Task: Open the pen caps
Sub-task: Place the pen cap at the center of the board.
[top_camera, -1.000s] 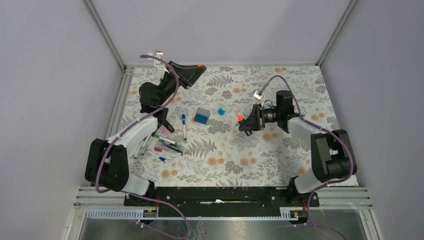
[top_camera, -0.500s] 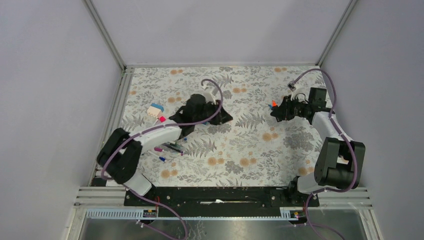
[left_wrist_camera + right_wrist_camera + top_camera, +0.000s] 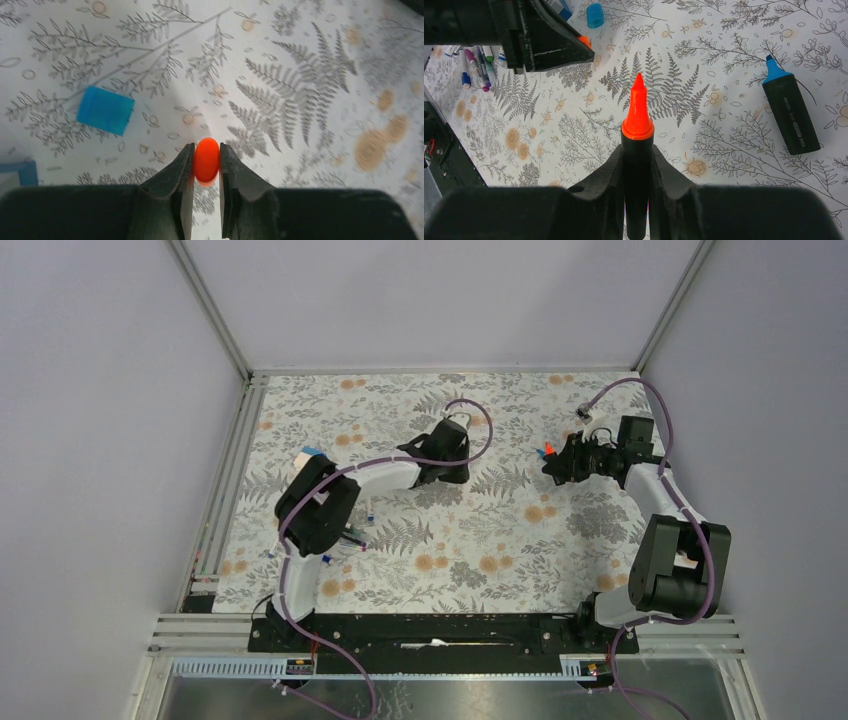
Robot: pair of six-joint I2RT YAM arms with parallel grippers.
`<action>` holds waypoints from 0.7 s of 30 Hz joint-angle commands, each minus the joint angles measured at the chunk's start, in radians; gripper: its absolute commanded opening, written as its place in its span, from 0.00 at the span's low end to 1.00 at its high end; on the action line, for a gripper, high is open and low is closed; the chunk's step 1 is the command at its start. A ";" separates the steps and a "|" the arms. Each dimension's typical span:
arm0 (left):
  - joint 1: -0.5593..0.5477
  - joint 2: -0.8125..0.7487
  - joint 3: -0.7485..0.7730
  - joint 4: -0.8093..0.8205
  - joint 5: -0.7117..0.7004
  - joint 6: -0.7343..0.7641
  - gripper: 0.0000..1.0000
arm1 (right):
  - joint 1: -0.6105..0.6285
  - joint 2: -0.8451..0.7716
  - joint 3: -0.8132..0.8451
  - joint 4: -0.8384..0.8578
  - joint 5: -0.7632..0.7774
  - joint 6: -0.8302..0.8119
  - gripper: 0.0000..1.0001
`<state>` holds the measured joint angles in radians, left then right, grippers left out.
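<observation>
Top external: both arms reach over the flowered cloth (image 3: pixel 480 550), and each gripper grasps one orange piece, the two well apart.
Far left, loose pens (image 3: pixel 474 60) lie clustered on the cloth. Centre: left gripper (image 3: pixel 206 147) is clenched on the orange cap (image 3: pixel 206 162), pinched end-on between both fingers and held clear of the cloth. In the left wrist view a blue cap (image 3: pixel 105 109) lies flat on the cloth, off to the left beyond the fingers. Right of centre: right gripper (image 3: pixel 637 155) grips the orange highlighter (image 3: pixel 637 120) by its black barrel, bare nib pointing away from the wrist, towards the left gripper. Further right, a black highlighter (image 3: pixel 791 117) with an uncapped blue nib lies on the cloth.
</observation>
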<state>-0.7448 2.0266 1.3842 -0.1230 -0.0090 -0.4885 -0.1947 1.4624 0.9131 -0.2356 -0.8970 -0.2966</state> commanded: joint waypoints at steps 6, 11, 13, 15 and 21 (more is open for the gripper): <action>-0.004 0.139 0.219 -0.137 -0.171 0.109 0.21 | -0.014 -0.010 0.010 0.000 0.012 -0.023 0.00; -0.001 0.159 0.269 -0.148 -0.187 0.142 0.38 | -0.021 -0.003 0.010 0.000 0.021 -0.025 0.00; -0.002 0.154 0.283 -0.150 -0.190 0.152 0.41 | -0.023 0.000 0.010 0.000 0.029 -0.023 0.01; -0.002 0.141 0.290 -0.148 -0.196 0.163 0.45 | -0.026 0.002 0.012 0.001 0.039 -0.022 0.01; -0.002 0.035 0.264 -0.118 -0.233 0.212 0.47 | -0.051 0.006 0.019 0.000 0.086 -0.026 0.03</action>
<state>-0.7448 2.1822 1.6344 -0.2844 -0.1909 -0.3313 -0.2253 1.4635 0.9131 -0.2359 -0.8516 -0.3031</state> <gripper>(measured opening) 0.460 0.227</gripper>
